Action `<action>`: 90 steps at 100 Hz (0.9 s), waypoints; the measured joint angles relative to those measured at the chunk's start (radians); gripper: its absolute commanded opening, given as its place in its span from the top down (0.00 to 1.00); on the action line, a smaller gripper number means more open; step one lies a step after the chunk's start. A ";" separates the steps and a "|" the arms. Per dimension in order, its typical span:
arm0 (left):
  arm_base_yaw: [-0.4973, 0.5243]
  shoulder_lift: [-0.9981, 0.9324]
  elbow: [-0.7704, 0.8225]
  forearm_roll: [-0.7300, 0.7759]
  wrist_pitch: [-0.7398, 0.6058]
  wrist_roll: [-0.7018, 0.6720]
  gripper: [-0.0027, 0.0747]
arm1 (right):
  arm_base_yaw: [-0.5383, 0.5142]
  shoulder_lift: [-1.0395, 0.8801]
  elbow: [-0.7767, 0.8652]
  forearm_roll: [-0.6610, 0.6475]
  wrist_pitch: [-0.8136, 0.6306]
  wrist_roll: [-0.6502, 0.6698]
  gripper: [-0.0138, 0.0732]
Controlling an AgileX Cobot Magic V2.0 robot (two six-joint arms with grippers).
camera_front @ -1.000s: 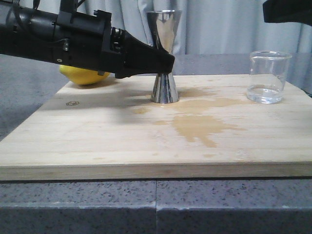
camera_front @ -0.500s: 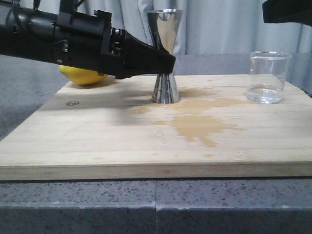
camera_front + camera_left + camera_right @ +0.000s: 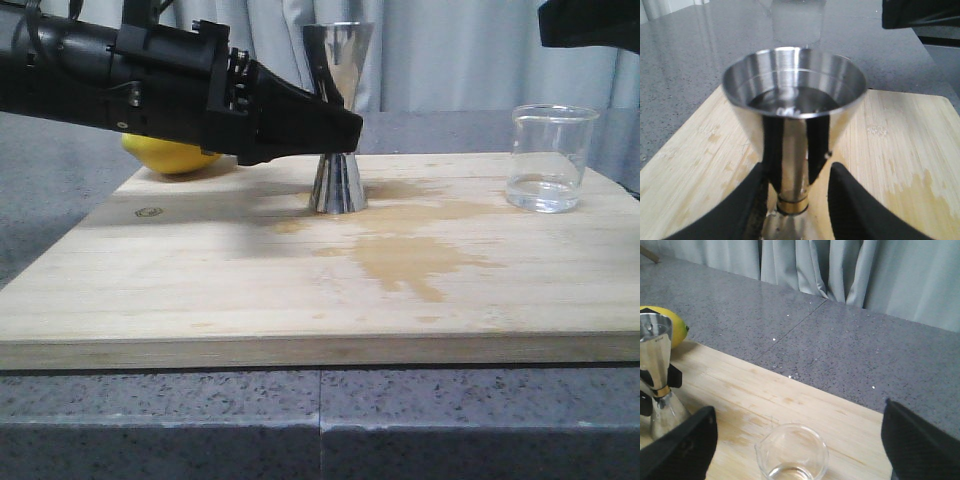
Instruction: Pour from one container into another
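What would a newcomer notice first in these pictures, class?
Probably the shiny steel jigger standing mid-board, the left gripper straddling its gold-banded waist, liquid visible in its upper cup. Next, the damp stain on the wooden board in front of it, then the nearly empty glass beaker standing far right.

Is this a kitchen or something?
Probably a mock kitchen or bar counter: a wooden board on speckled stone, with a steel jigger, glass beaker and lemon, curtains behind.
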 measured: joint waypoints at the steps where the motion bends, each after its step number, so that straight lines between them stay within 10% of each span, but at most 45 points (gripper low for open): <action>1: 0.000 0.000 0.000 0.000 0.002 0.000 0.51 | 0.000 0.000 0.000 0.000 0.000 0.000 0.14; 90: 0.000 -0.134 0.000 0.252 -0.154 -0.282 0.39 | 0.000 0.000 -0.009 -0.008 0.029 0.000 0.14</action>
